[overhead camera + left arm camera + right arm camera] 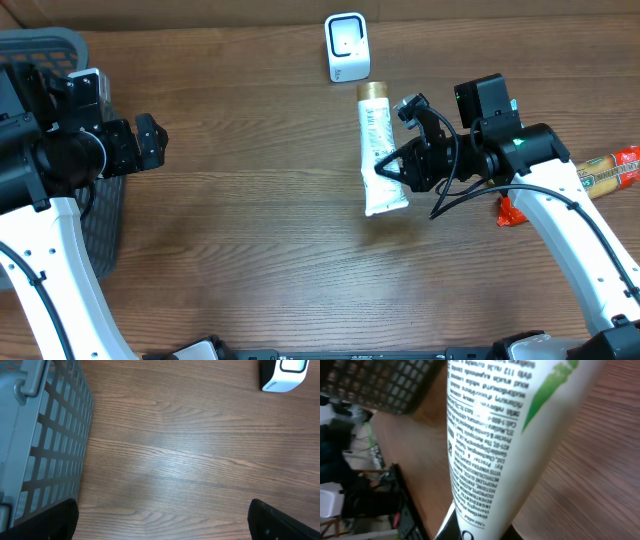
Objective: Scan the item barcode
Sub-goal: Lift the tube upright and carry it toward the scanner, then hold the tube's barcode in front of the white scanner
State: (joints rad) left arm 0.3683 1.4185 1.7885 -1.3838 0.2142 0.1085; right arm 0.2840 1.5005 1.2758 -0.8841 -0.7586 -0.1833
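There is one white tube (380, 150) with a gold cap, one small white scanner (347, 47), one grey mesh basket (45, 45), and one pack at the right edge of the overhead frame. This is a long pack with red ends, partly hidden under the right arm. Two arms are in view, one on each side.

The right arm reaches in from the lower right of the overhead frame toward the centre. The right gripper (390, 168) is clamped on the lower part of the tube. The tube sits just right of centre and runs top to bottom, with its cap pointing up the frame, just below the scanner. In the right wrist view the tube (490, 435) fills the frame, its small printed text facing the camera and the wooden table (600, 460) behind it.

The left arm comes up along the left edge, next to the basket. The left gripper (142, 142) points toward the centre with its jaws spread wide and nothing between them. Its wrist view shows both dark fingertips (50, 520) at the bottom corners. That view also has the basket wall (45, 435) at the left and the scanner (285, 375) in the upper right corner.
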